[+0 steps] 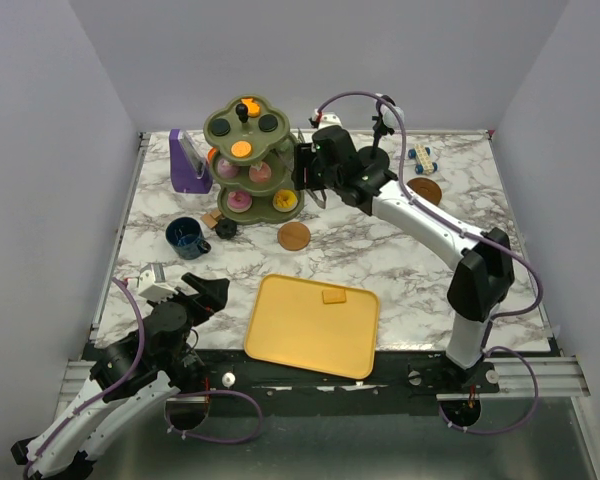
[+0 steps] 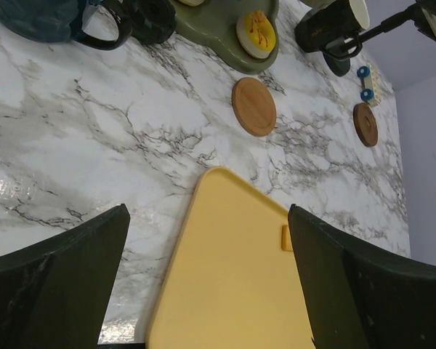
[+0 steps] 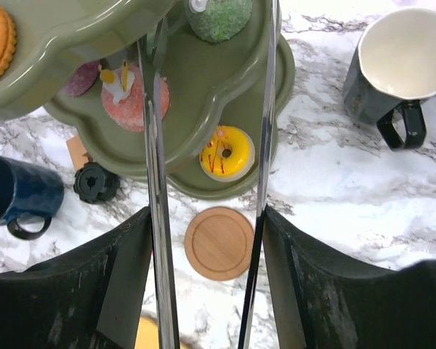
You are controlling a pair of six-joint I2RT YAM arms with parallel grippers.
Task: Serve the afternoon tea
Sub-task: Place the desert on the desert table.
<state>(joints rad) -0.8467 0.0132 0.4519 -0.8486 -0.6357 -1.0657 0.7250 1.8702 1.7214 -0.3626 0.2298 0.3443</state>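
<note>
Green stand [image 1: 250,160] full of toy cakes is the middle of it all: the blue mug [image 1: 185,236] sits left of it and the right gripper [image 3: 207,218], fingers spread and holding metal tongs, hangs beside it. It could bump the shelf and spill the yellow doughnut [image 3: 227,153]. The left gripper [image 2: 207,291], spread too, waits far off to the left of the yellow tray [image 1: 313,324], and a brown coaster [image 1: 294,236] lies under the stand's edge.

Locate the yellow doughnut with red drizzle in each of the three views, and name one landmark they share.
Top external: yellow doughnut on the stand's bottom tier, right-front lobe, left of the right claw.
Left wrist: top centre, on the tier's edge.
Right wrist: centre, between the claw's fingers, on the lowest tier.
Shared landmark: the round brown coaster just in front of it.
</note>
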